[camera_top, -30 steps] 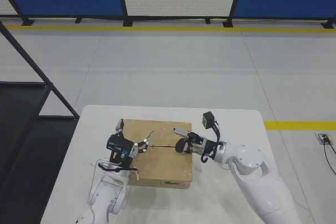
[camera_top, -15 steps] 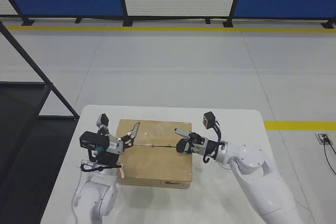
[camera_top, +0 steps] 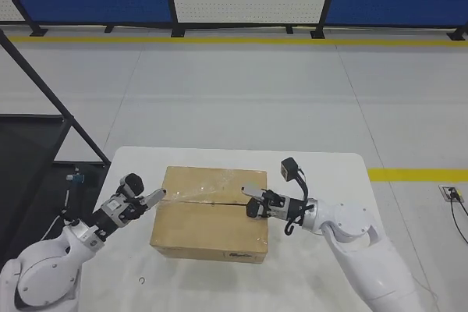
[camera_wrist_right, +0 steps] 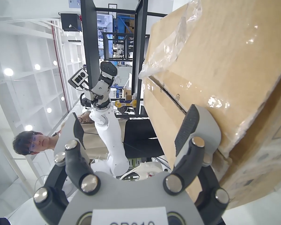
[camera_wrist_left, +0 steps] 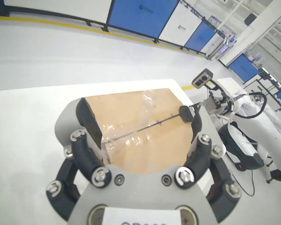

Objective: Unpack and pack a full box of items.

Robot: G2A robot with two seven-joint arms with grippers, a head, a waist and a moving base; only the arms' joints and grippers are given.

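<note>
A closed cardboard box (camera_top: pixel 210 222) sits in the middle of the white table (camera_top: pixel 327 168). A dark seam runs across its top (camera_wrist_left: pixel 145 127), and crumpled clear tape (camera_wrist_right: pixel 168 47) lies loose on the top toward the left end. My left gripper (camera_top: pixel 154 197) is open at the box's left edge, and its fingers (camera_wrist_left: pixel 89 120) are by the left end of the seam. My right gripper (camera_top: pixel 253 200) is open at the right end of the seam. One of its fingers (camera_wrist_right: pixel 192 127) lies against the box top (camera_wrist_right: pixel 224 47), while the other stands clear of it.
A black metal frame (camera_top: pixel 31 101) stands off the table's left side. Bare table lies on either side of the box and in front of it. Blue and white barrier panels (camera_top: pixel 249 9) line the far floor.
My left arm has drawn back to the left, from over the box top to just past its left edge. The right gripper has stayed at the seam's right end.
</note>
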